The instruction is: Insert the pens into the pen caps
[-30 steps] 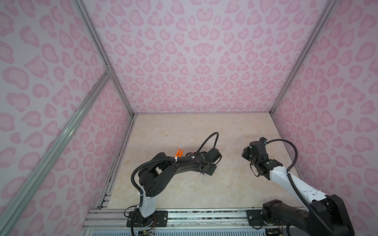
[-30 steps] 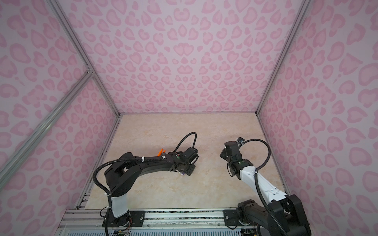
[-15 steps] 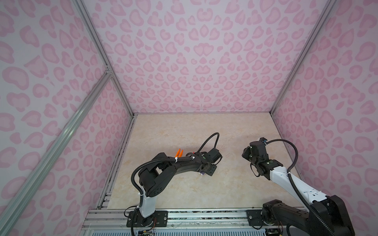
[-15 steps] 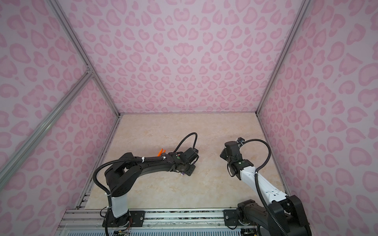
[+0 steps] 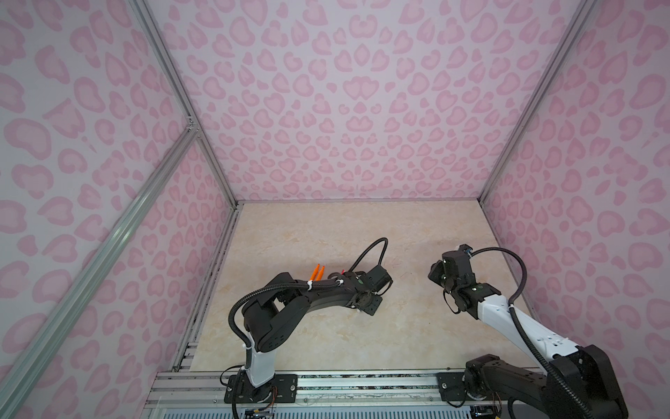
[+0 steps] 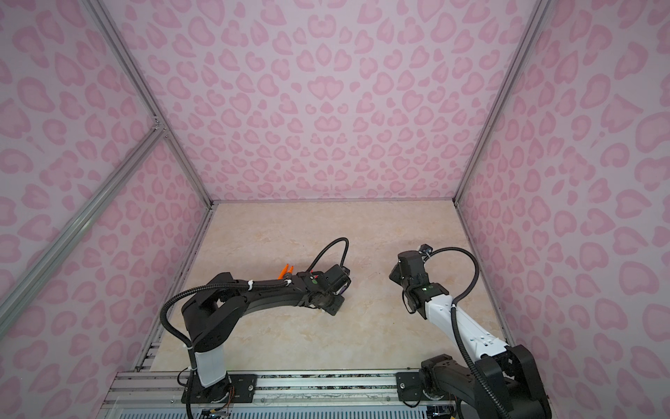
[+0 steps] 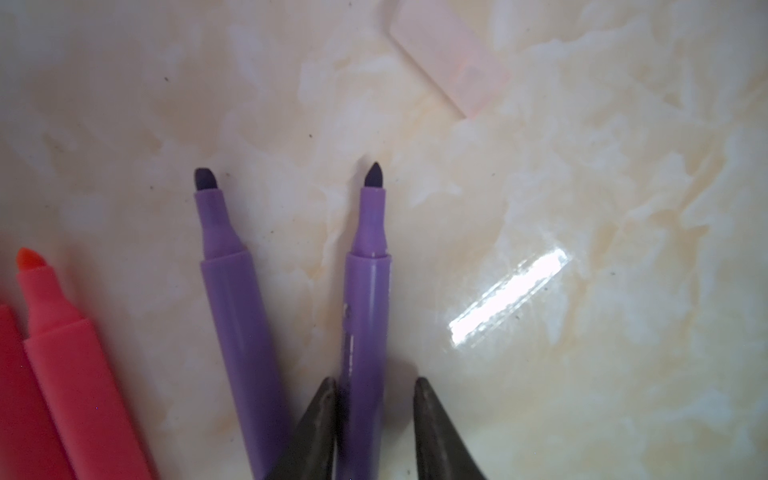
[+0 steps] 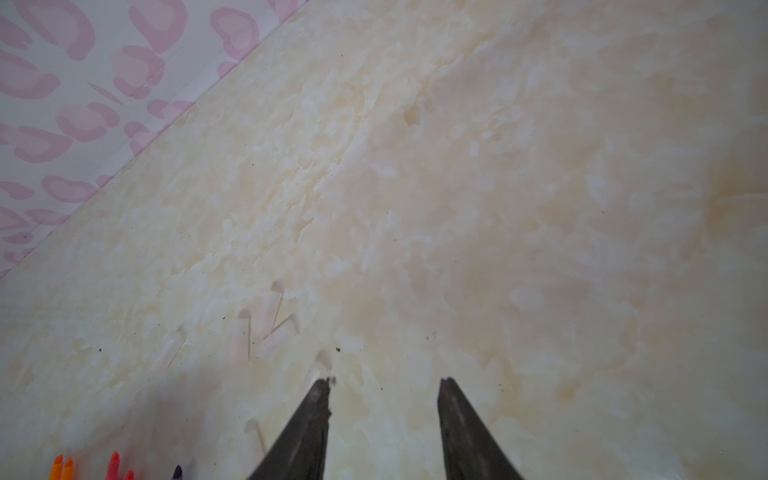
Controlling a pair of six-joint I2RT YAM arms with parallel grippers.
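My left gripper (image 7: 374,384) is straddling a purple pen (image 7: 368,299), unclamped; my right gripper (image 8: 386,384) is hanging parted, empty. No visible pen is capped yet, a pen cap (image 7: 449,62) lying past that pen's tip

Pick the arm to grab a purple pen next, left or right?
Left. The left gripper straddles a purple pen, jaws open. The right gripper, open too, is near the pen caps, farther from the pens.

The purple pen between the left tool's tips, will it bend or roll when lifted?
Probably stiff: the purple pen has a straight, hard-looking plastic barrel. It looks slim, so likely light. Its glossy barrel may slip or roll if the left tool nudges it.
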